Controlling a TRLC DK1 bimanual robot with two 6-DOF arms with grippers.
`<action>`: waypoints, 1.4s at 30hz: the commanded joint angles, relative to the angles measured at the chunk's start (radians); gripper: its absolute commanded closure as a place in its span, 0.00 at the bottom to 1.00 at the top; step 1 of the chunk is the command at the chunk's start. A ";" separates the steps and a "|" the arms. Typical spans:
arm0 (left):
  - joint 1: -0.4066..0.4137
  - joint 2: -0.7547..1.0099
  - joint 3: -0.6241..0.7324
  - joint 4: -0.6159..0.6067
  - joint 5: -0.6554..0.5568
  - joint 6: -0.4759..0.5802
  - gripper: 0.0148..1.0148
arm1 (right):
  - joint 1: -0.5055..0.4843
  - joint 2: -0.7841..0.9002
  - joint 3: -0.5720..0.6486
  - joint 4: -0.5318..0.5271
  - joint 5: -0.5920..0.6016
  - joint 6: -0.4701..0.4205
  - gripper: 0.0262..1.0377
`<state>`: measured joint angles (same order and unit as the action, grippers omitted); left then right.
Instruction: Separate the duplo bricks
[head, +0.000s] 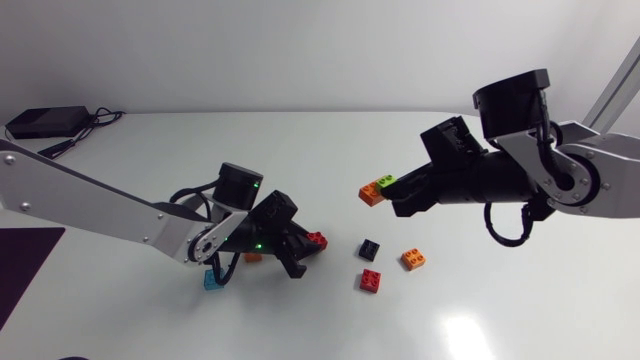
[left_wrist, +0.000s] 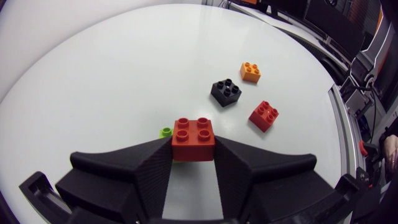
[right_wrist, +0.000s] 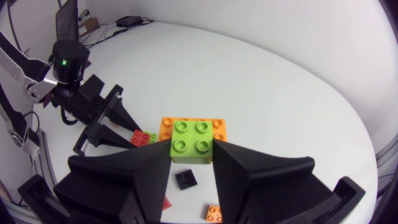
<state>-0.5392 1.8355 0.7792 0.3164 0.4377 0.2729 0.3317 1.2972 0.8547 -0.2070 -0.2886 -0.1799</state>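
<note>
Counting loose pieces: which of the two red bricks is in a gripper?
The red brick clamped in the left gripper; the other red brick lies free on the table beside the black brick.

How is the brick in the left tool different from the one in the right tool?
The left tool grips a red brick; the right tool grips a green brick. The red brick is low by the table; the green brick is held up above it. The green brick sits on a wider orange brick; beside the red brick only a small green bit shows. Both have four studs and are clamped from two sides.
</note>
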 joint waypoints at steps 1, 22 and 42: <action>-0.011 0.024 -0.017 -0.008 0.006 0.023 0.70 | -0.006 -0.013 -0.029 -0.011 -0.009 -0.012 0.73; -0.016 -0.139 -0.024 -0.128 0.006 0.066 0.33 | -0.008 -0.036 -0.046 -0.012 -0.029 -0.007 0.73; -0.214 -0.239 0.077 -0.051 -0.280 0.014 0.31 | 0.003 -0.001 0.015 -0.046 -0.081 0.092 0.73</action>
<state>-0.7303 1.6024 0.8211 0.2424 0.1810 0.3122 0.3321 1.2747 0.8406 -0.2382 -0.3637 -0.1150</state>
